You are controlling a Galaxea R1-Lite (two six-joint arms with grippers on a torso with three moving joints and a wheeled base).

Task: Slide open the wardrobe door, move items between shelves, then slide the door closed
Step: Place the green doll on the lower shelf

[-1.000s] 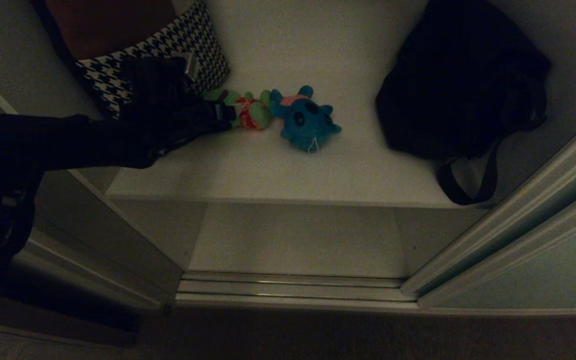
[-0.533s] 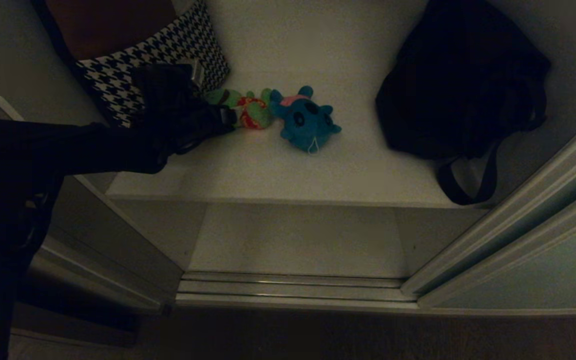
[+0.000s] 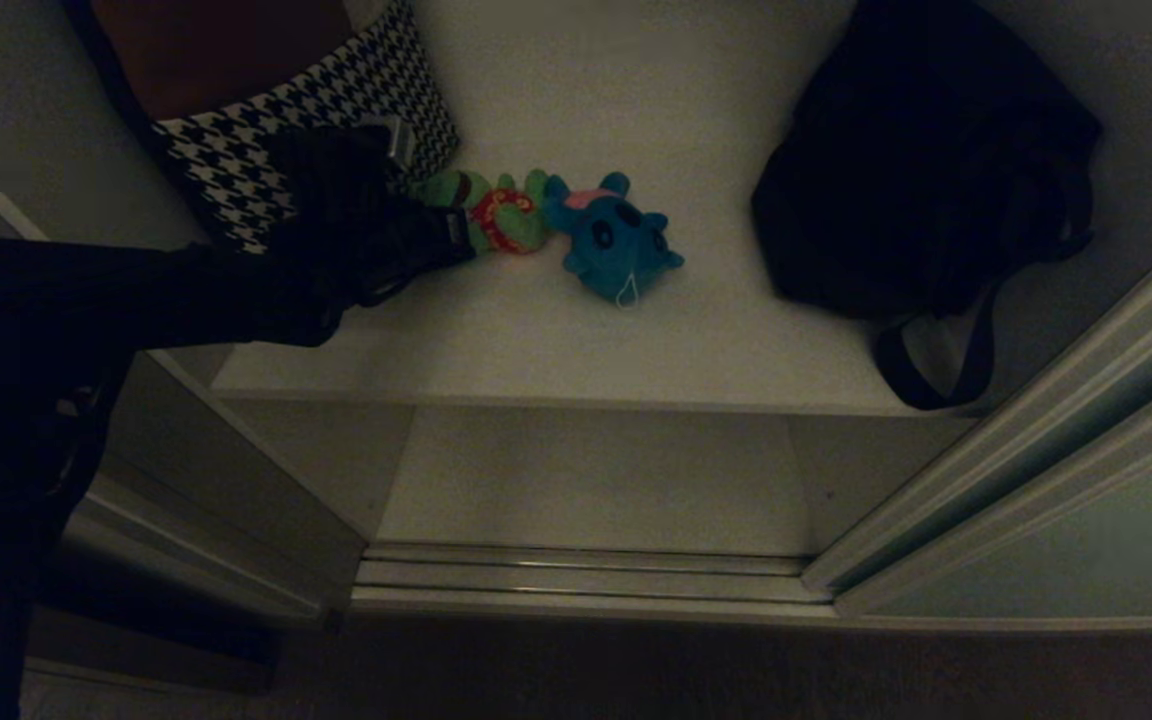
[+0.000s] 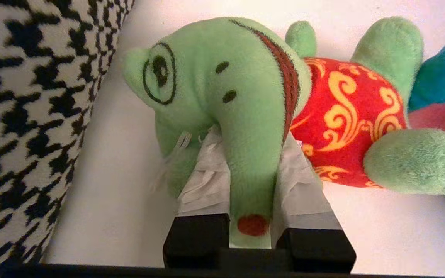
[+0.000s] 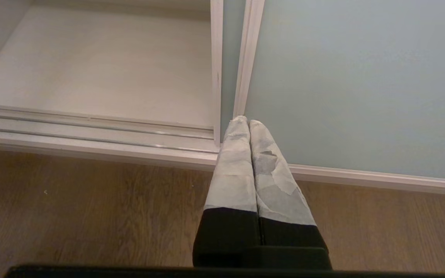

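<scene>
Now that the left gripper (image 4: 250,181) has closed from wide open a second ago, its taped fingers (image 4: 203,185) pinch the snout of the green toy (image 3: 492,212); the toy has tipped up slightly on the upper shelf (image 3: 536,330), at 9 o'clock of the blue toy (image 3: 616,235) and touching it, with the houndstooth bag (image 3: 306,110) at its 10 o'clock; I judge the grasp made and the lift next; the door (image 3: 1086,540) stands open at 4 o'clock; the right gripper (image 5: 248,127) hangs parked by the door's frame, fingers pressed together on nothing.
</scene>
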